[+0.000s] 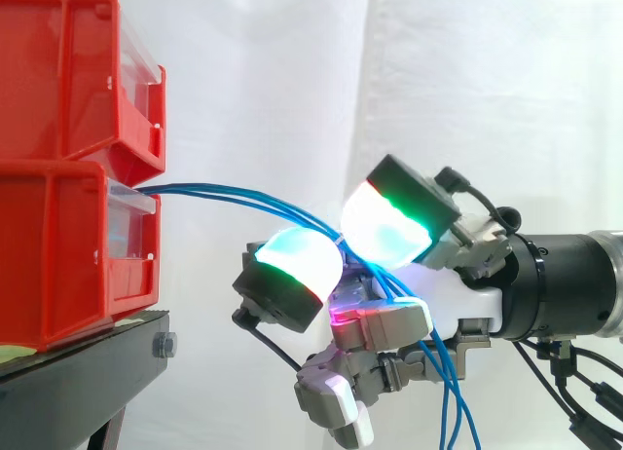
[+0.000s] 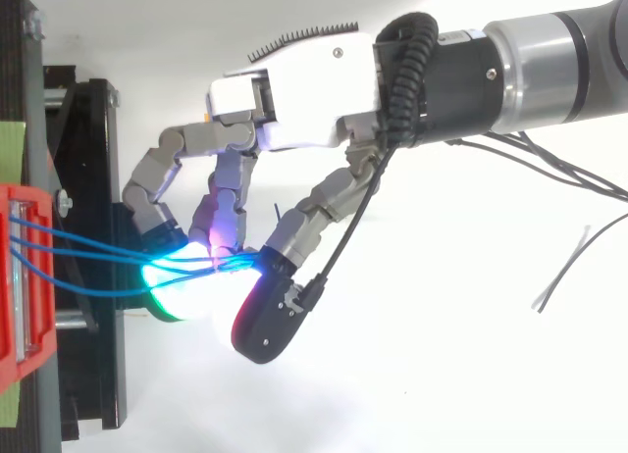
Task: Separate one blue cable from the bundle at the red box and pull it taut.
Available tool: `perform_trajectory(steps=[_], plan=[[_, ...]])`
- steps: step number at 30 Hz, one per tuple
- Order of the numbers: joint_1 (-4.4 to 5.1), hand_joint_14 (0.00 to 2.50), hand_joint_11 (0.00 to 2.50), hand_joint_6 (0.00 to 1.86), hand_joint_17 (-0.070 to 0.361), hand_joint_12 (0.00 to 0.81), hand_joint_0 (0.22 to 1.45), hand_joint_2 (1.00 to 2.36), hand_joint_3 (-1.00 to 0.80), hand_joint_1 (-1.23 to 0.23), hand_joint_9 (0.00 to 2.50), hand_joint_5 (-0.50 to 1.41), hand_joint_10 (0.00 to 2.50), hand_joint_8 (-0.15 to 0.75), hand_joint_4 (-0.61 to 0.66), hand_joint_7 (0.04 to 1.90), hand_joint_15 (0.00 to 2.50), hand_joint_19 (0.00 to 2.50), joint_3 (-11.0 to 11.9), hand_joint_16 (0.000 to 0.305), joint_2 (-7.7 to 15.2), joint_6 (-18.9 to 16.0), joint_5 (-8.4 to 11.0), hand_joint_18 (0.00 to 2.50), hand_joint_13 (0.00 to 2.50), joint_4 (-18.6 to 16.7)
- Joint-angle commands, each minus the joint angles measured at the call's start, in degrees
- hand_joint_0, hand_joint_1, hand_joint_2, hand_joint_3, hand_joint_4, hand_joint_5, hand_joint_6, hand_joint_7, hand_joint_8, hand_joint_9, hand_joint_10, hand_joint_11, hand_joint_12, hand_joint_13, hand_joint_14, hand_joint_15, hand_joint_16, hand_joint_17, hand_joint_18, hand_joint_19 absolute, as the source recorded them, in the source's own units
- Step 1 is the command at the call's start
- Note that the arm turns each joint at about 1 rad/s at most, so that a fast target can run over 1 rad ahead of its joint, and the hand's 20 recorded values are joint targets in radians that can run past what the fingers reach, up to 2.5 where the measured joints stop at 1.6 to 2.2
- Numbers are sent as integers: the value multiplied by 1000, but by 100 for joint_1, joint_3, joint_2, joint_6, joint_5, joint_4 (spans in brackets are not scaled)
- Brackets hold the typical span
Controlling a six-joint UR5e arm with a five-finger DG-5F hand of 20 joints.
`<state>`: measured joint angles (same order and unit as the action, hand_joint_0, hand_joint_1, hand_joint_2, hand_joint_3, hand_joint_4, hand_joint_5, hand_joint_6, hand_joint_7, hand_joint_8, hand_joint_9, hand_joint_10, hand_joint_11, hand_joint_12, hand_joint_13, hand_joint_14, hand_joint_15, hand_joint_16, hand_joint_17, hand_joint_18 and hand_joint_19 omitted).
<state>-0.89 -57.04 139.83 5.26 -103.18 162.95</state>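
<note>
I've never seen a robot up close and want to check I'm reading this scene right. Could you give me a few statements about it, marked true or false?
1. The blue cables run from the red bins to the hand. True.
2. The hand holds nothing. False: its fingers curl round the blue cables.
3. The cables are stretched straight. False: they curve between bins and hand, and their ends hang below the hand.
4. The red bins sit stacked on a black stand. True.

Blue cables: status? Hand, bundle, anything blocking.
Hand shut on blue cables, several strands in the grip. Cables arc from lower red box, not taut, none singled out. Nothing seen blocking.
</note>
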Motion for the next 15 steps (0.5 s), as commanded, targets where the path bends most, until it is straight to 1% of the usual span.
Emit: perform_trajectory(steps=[1, 3, 4, 5, 6, 7, 8, 9, 10, 12, 13, 15], plan=[[1, 30, 1265, 862, 134, 413, 438, 1000, -500, -731, 1309, -106, 29, 303, 24, 1013, 861, 874, 0, 59, 0, 1, 0, 807, 947, 0], [1, 29, 1261, 856, 137, 420, 428, 1000, -500, -647, 1314, -107, 26, 307, 34, 1014, 862, 880, 0, 61, 0, 1, 0, 812, 951, 0], [1, 29, 1241, 853, 136, 421, 432, 1000, -500, -560, 1319, -107, 25, 304, 40, 993, 854, 889, 0, 61, 0, 1, 0, 809, 959, -9], [1, 29, 1259, 851, 132, 412, 453, 1000, -500, -509, 1330, -108, 27, 296, 37, 997, 858, 892, 0, 59, 0, 1, 0, 798, 958, -9], [10, 29, 1265, 851, 129, 408, 466, 1000, -500, -492, 1338, -109, 26, 284, 34, 995, 864, 904, 0, 57, 0, 1, 0, 800, 969, -18], [10, 31, 1280, 847, 120, 386, 511, 1000, -500, -437, 1348, -111, 28, 271, 22, 1018, 859, 916, 0, 53, 0, 1, 0, 782, 962, -18], [1, 31, 1294, 845, 114, 376, 540, 1000, -500, -413, 1344, -111, 30, 256, 15, 1032, 864, 929, 0, 51, 0, 1, 0, 772, 959, -18], [10, 31, 1299, 842, 110, 369, 575, 1000, -500, -412, 1347, -111, 30, 251, 14, 1061, 867, 939, 0, 49, 0, 1, 0, 762, 956, -9], [1, 32, 1300, 841, 108, 363, 606, 1000, -500, -477, 1346, -112, 32, 247, 6, 1067, 876, 944, 0, 48, 0, 1, 0, 759, 953, -9], [-7, 32, 1313, 840, 109, 366, 613, 1000, -500, -537, 1343, -113, 31, 244, -3, 1080, 874, 934, 0, 48, 0, 1, 0, 759, 951, 0], [-7, 33, 1324, 839, 109, 365, 618, 1005, -434, -604, 1333, -114, 32, 247, -2, 1109, 888, 934, 0, 48, 0, 1, -9, 753, 949, 0], [-7, 32, 1313, 841, 109, 368, 611, 1011, -370, -645, 1323, -116, 30, 245, -4, 1134, 884, 934, 0, 49, 0, 1, -18, 754, 944, 0]])
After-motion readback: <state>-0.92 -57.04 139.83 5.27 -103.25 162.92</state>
